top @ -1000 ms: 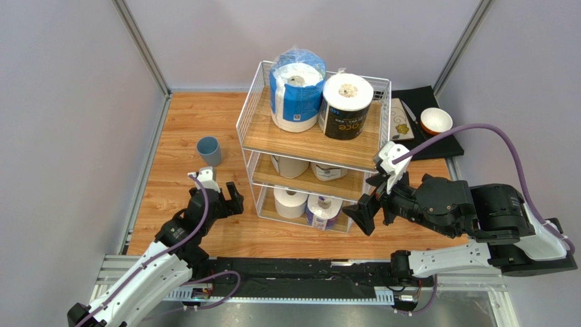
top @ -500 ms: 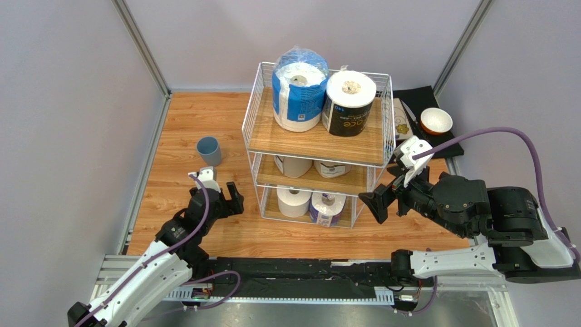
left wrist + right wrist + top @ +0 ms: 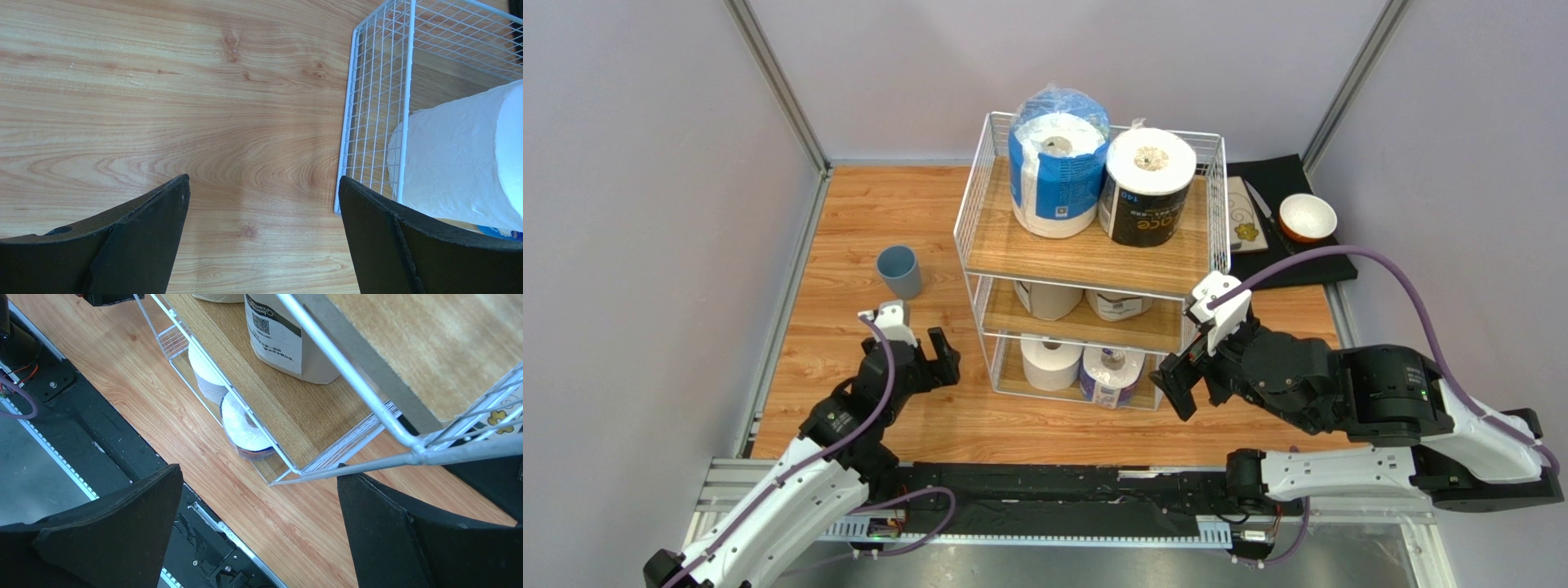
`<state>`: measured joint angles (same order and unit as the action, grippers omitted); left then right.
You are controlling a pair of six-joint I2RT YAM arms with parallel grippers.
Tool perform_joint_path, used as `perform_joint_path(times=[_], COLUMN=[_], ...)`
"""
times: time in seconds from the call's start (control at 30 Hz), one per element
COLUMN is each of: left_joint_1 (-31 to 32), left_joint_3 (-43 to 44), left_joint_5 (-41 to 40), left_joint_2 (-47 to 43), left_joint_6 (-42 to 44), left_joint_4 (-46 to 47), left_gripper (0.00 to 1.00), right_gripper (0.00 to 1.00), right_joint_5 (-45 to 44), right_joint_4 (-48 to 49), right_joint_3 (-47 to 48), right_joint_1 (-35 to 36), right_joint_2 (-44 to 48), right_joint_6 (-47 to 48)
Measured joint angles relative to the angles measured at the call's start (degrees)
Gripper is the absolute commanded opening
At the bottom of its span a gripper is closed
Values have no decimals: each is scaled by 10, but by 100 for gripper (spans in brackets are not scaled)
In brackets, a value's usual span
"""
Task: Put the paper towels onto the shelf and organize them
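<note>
All six rolls stand upright on the shelf (image 3: 1087, 251), two to a tier, so none can roll off. The blue-wrapped roll (image 3: 1058, 159) and dark-wrapped roll (image 3: 1149, 184) are on top, two tan rolls (image 3: 1053, 298) are in the middle, and the white roll (image 3: 1051, 361) and blue-label roll (image 3: 1107, 374) are at the bottom. The right arm (image 3: 1308, 374) holds its jaws spread and empty at the shelf's 5 o'clock corner, probably to nudge the rack square. The left arm (image 3: 844, 417) waits at 8 o'clock, jaws spread and empty over the bare surface (image 3: 153, 92).
</note>
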<state>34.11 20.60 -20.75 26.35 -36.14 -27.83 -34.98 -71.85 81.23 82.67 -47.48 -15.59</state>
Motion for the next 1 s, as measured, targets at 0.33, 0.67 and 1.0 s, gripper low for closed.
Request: perform_joint_path(times=[0.33, 0.67, 1.0], left_joint_1=[0, 0, 0], left_joint_3=[-4, -7, -9], left_joint_5=[-3, 0, 7], left_joint_2=[-7, -3, 3], left_joint_6=[0, 0, 0], left_joint_4=[-4, -2, 2], left_gripper=[99, 99, 99], right_gripper=[97, 98, 99], right_joint_5=[-30, -65, 59], right_joint_4=[31, -40, -53], right_joint_3=[-43, -17, 9], right_joint_1=[19, 36, 37], right_joint_2=[19, -2, -3], right_joint_6=[-12, -131, -175])
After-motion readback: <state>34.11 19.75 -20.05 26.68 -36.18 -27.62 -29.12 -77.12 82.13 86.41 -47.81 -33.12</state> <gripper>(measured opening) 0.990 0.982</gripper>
